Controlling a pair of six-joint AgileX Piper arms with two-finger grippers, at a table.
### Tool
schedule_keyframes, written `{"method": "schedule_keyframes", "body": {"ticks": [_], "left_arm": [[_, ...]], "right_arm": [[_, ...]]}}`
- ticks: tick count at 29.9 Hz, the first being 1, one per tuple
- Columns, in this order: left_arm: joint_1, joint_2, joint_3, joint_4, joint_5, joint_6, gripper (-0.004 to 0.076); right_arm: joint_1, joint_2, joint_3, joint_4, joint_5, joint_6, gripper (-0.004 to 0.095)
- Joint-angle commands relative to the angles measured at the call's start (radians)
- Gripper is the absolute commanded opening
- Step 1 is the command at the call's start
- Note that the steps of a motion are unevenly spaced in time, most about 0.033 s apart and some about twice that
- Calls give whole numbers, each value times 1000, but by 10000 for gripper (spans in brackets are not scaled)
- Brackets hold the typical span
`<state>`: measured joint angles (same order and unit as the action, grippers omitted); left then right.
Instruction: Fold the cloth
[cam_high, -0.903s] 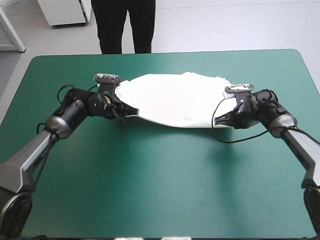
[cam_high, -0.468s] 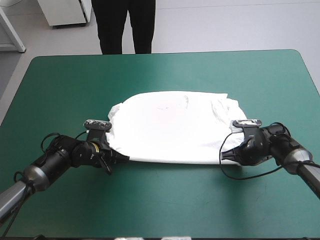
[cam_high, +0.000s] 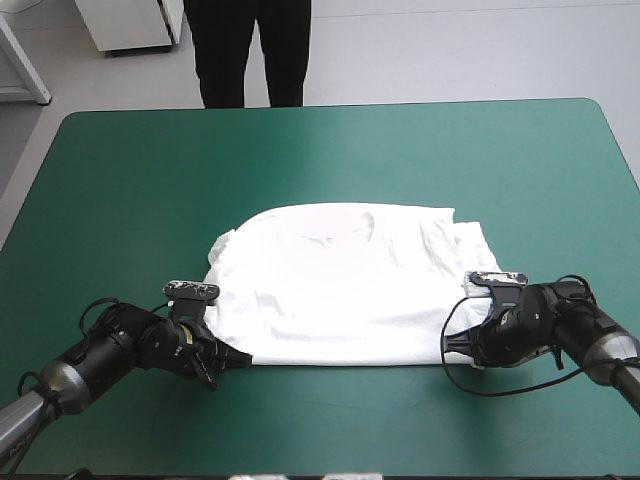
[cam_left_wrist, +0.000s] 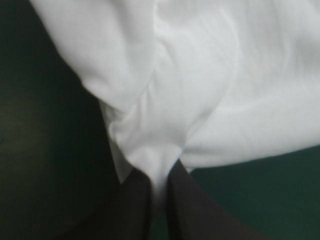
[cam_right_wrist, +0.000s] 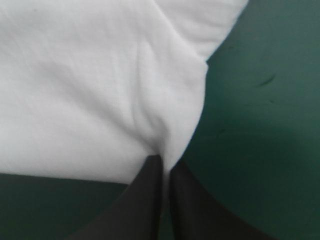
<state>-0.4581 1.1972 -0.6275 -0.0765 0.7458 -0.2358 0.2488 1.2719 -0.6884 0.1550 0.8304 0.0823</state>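
Left wrist view: the left end effector is all but closed on a pinch of the white T-shirt at its near corner, and the right end effector nips the T-shirt's other near corner likewise. From both pinches the T-shirt spreads flat over the teal-green table. Light, limp and soft, it should sag and crease, so paired corner holds suit it.

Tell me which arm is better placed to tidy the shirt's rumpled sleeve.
Right, probably. The right gripper is shut on the T-shirt at its near corner, on the same side as the rumpled sleeve; the left gripper is shut on the opposite near corner, farther away.
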Motion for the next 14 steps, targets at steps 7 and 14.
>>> {"method": "schedule_keyframes", "body": {"ticks": [7,14], "left_arm": [[-7,-26,-190,26,216,-2,548],[-5,-63,-416,117,318,-2,545]], "right_arm": [[-7,-40,-92,48,123,-18,629],[-7,-94,-304,-13,216,6,527]]}}
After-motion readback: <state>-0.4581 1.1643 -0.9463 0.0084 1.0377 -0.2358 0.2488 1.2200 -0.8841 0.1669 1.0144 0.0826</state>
